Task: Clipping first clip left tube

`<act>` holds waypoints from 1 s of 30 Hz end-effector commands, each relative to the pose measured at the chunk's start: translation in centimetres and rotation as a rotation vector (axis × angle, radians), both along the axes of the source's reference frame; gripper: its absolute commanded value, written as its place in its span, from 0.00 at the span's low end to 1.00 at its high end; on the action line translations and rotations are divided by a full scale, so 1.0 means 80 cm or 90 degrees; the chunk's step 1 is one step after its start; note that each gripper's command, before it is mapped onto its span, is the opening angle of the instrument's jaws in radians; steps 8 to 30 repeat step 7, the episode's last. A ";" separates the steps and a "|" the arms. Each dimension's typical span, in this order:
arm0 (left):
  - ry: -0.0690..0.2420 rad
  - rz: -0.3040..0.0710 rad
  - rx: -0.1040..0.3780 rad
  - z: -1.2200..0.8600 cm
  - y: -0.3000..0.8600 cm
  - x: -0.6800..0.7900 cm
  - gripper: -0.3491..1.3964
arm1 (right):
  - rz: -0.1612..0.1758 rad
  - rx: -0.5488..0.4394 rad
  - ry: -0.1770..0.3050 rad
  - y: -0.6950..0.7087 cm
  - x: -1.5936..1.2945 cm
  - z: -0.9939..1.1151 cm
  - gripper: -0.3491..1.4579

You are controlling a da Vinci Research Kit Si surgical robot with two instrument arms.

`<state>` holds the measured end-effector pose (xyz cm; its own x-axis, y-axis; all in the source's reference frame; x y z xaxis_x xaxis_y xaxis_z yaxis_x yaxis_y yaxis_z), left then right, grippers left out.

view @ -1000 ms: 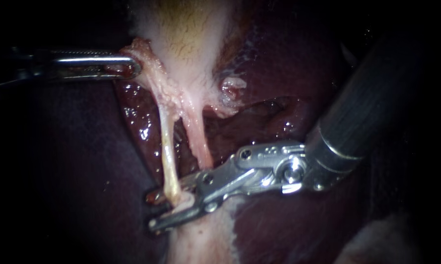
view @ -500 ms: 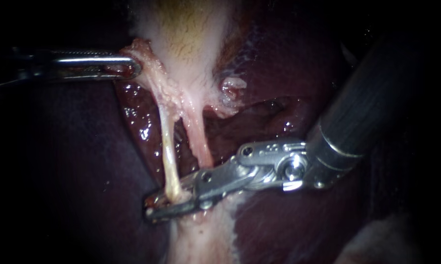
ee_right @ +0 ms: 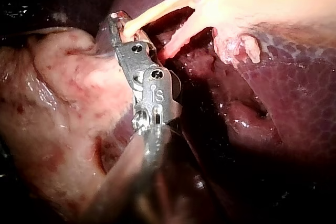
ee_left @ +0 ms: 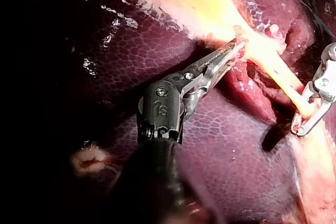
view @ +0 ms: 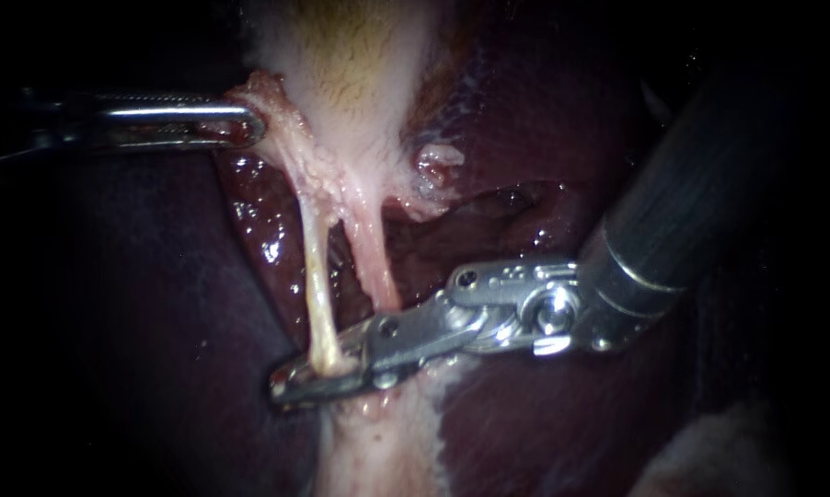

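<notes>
So the right instrument [view: 328,373] has its jaws pinched nearly together on the left tube [view: 316,276], low at its bottom end, with the right tube [view: 371,262] just beside. The left instrument [view: 249,124] has its jaws clamped on the gallbladder [view: 360,92] edge. Open liver [view: 157,322] lies either side.

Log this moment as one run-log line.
step: clipping left tube | left tool: shut on gallbladder tissue | right tool: shut on left tube, lower end
</notes>
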<state>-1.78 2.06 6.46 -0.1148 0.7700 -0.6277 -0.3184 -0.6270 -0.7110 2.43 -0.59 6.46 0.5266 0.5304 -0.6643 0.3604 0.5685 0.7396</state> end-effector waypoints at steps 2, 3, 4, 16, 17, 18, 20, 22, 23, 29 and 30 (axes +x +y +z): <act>0.000 0.000 0.000 -0.0001 0.0000 0.0000 0.00 | -0.001 -0.003 0.002 0.0000 -0.0001 0.0001 0.00; 0.000 0.000 0.000 -0.0001 0.0000 0.0000 0.00 | -0.002 0.000 0.001 0.0000 -0.0001 0.0001 0.00; 0.000 0.000 0.000 -0.0001 0.0000 0.0000 0.00 | -0.002 0.000 0.001 0.0000 -0.0001 0.0001 0.00; 0.000 0.000 0.000 -0.0001 0.0000 0.0000 0.00 | -0.002 0.000 0.001 0.0000 -0.0002 0.0001 0.00; 0.000 0.000 0.000 -0.0001 0.0000 0.0000 0.00 | -0.002 0.000 0.001 0.0000 -0.0002 0.0001 0.00; 0.000 0.000 0.000 -0.0001 0.0000 0.0000 0.00 | -0.002 0.000 0.001 0.0000 -0.0002 0.0001 0.00; 0.000 0.000 0.000 -0.0001 0.0000 0.0000 0.00 | -0.002 0.000 0.001 0.0000 -0.0002 0.0001 0.00; 0.000 0.000 0.000 -0.0001 0.0000 0.0000 0.00 | -0.002 0.000 0.001 0.0000 -0.0002 0.0001 0.00; 0.000 0.000 0.000 -0.0001 0.0000 0.0000 0.00 | -0.002 0.000 0.001 0.0000 -0.0002 0.0001 0.00; 0.000 0.000 0.000 -0.0001 0.0000 0.0000 0.00 | -0.002 0.000 0.001 0.0000 -0.0002 0.0001 0.00; 0.000 0.000 0.000 -0.0001 0.0000 0.0000 0.00 | -0.002 0.000 0.001 0.0000 -0.0002 0.0001 0.00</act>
